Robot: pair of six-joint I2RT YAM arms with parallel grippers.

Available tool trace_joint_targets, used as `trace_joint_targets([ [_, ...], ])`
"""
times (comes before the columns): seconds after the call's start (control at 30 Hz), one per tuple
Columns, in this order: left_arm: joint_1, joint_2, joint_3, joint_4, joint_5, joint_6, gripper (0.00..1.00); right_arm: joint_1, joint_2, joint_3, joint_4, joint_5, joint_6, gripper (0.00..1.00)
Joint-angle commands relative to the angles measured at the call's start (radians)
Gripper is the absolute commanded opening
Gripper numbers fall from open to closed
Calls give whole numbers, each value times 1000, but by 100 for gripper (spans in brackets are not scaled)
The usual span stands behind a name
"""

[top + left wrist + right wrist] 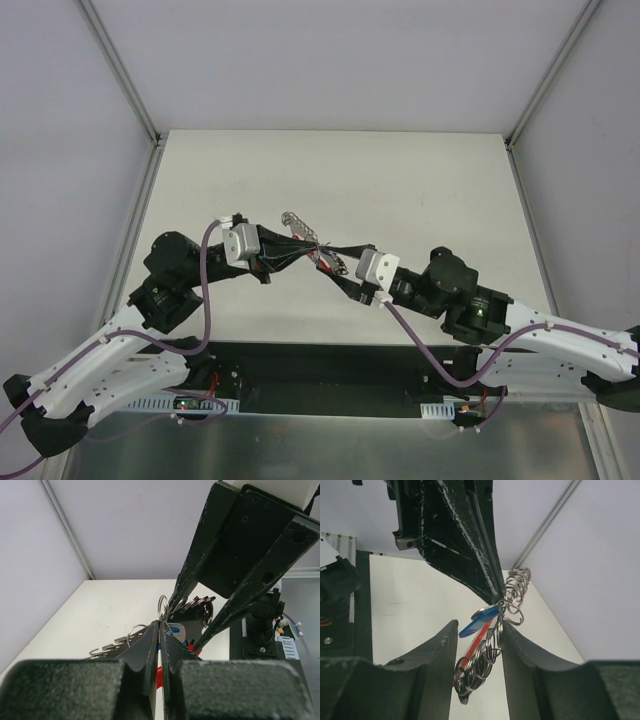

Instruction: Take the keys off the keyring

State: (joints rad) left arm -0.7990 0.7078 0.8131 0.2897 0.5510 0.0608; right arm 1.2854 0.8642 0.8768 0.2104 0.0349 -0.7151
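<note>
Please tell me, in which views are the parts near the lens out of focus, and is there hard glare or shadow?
Left wrist: the left pincer is blurred close to the lens, the keyring at its tips is sharp. Right wrist: the right pincer is blurred likewise, with only small glints on the keyring. Top: soft, even light, faint shadows on the table, no glare.

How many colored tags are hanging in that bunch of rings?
2. A blue tag sits on top and a red tag just below it, both inside the right hand. Others may hide behind the rings.
</note>
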Motion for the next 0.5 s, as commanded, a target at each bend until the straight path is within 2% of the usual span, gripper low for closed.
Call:
trace_joint_targets([
  [0.0, -5, 22, 73, -15, 47, 115, 0, 8, -25, 67, -78, -53, -1, 46],
  [0.17, -3, 30, 90, -55, 81, 157, 0, 8, -59, 111, -176, -41, -18, 53],
  [0.3, -5, 32, 84, -75, 104, 180, 0, 8, -99, 155, -319, -58, -30, 60],
  [0.47, -5, 32, 78, -83, 112, 182, 0, 6, -114, 263, -477, -57, -47, 63],
])
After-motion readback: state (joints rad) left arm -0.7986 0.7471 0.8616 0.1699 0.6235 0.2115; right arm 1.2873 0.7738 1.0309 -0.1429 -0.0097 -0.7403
